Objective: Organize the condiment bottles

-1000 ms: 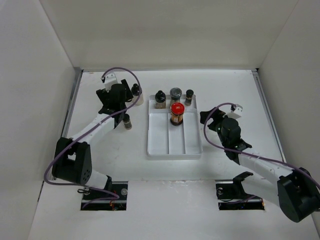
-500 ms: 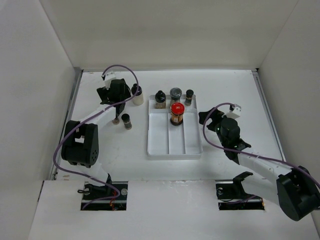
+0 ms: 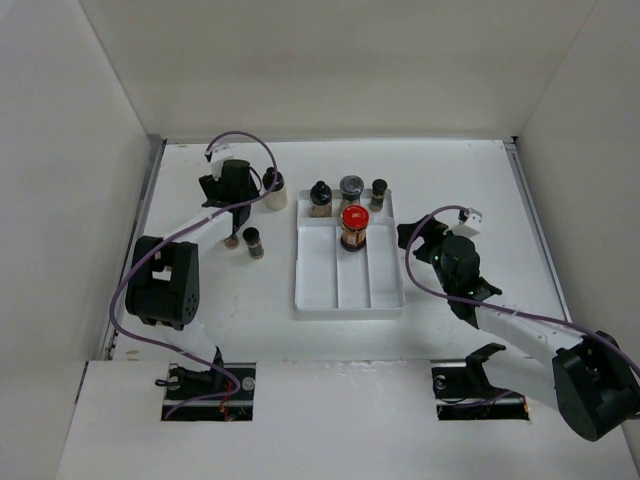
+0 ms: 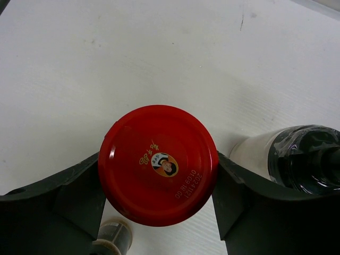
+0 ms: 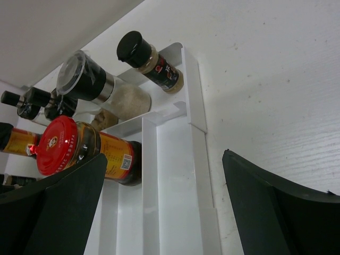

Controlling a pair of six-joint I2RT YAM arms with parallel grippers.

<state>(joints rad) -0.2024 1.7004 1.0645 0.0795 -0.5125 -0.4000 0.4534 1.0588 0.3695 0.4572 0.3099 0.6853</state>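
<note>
White walls box in a white table (image 3: 450, 180), with a white three-compartment tray (image 3: 350, 285) lying at its middle. At the far left the left gripper (image 4: 158, 158) straddles a red-capped jar (image 4: 158, 164). Its two dark fingers (image 4: 58, 199) sit tight against either side, below the lid. The lid hides the contact, so I cannot tell whether they are pressing on the glass.

That spot is crowded. A white bottle (image 4: 297, 162) with a black cap stands just beside one finger. A small jar (image 4: 114, 238) shows low by the other finger, partly cut off by the frame's edge. Another black-capped jar (image 3: 254, 241) stands on the table between this arm and the tray.

The tray's far end holds four upright jars:
- a dark-capped jar (image 3: 320, 198)
- a grey-lidded jar (image 3: 351, 187)
- a little black-capped jar (image 3: 378, 192)
- an amber jar (image 3: 354, 225) with a red cap, nearer in the middle compartment

The right gripper (image 5: 164, 155) hangs by the tray's right wall. Its jaws are spread wide and hold nothing.
</note>
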